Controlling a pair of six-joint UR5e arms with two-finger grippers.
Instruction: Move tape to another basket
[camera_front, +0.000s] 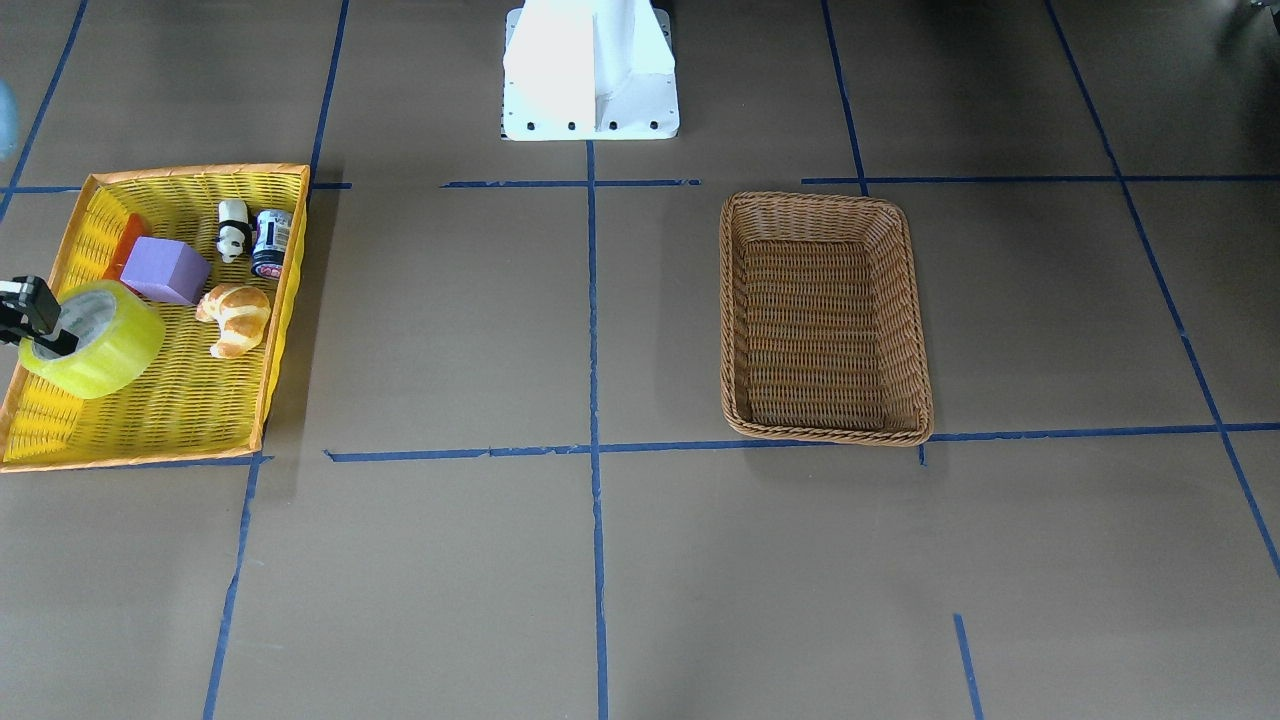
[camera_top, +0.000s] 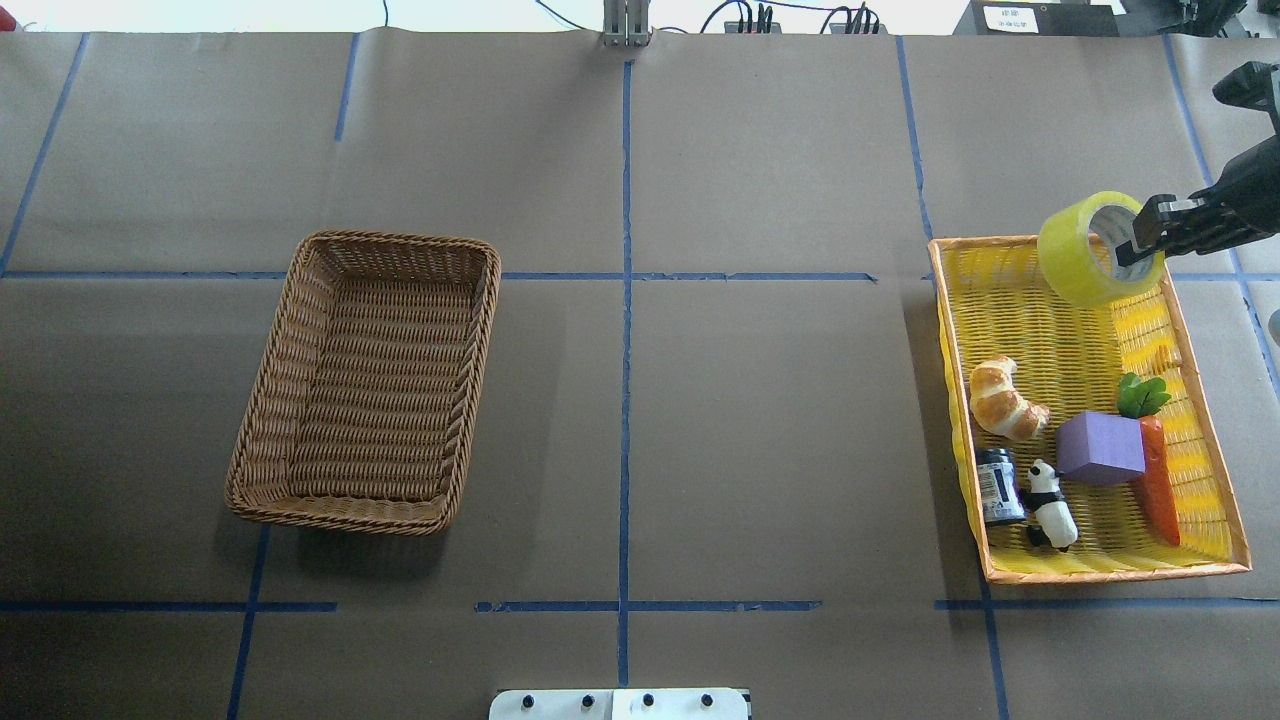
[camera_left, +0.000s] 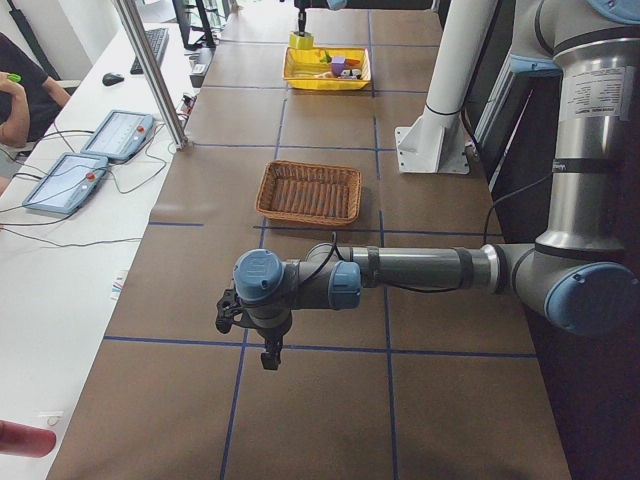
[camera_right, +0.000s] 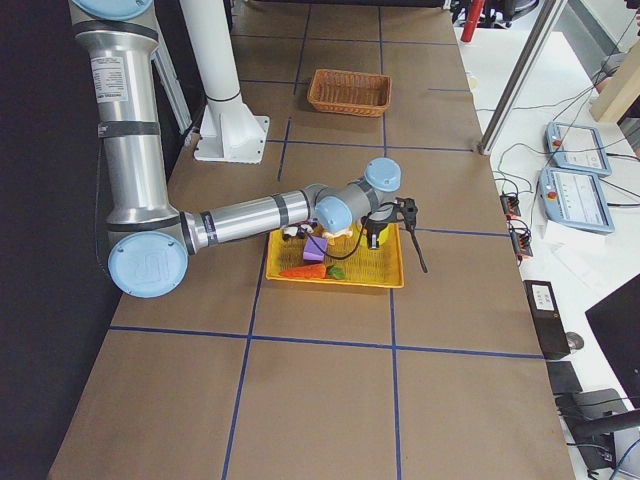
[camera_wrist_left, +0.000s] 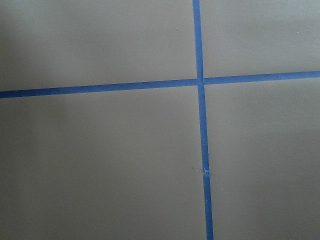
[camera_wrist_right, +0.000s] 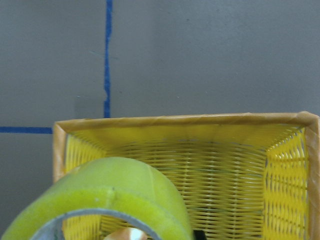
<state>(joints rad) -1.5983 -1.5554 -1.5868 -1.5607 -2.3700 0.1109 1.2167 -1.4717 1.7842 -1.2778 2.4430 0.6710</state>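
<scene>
The right end effector (camera_top: 1132, 243) grips the tape (camera_top: 1080, 255) by one wall and holds it raised above the yellow tray (camera_top: 1110, 572), apparently for rim clearance. The basket (camera_top: 340, 515) sits well apart. Whether the left end effector (camera_left: 268, 358) is wide or narrow cannot be told.

I note right arm (camera_right: 240, 215) reaching low, right gripper (camera_top: 1135, 240) clamped across the wall of the tape (camera_top: 1075, 265), aloft, well right of the basket (camera_top: 340, 515), left arm (camera_left: 420, 268) stretched level, well left of the basket, left gripper (camera_left: 268, 352) pointing down, its jaws unreadable

Upper right in the overhead view, the tape (camera_top: 1072, 258) is translucent yellow with a white core, and the tray (camera_top: 1110, 573) there is bright yellow, rimmed orange. The basket (camera_top: 340, 515) at centre left is brown wicker; the bench (camera_top: 760, 420) is brown, gridded in blue.
</scene>
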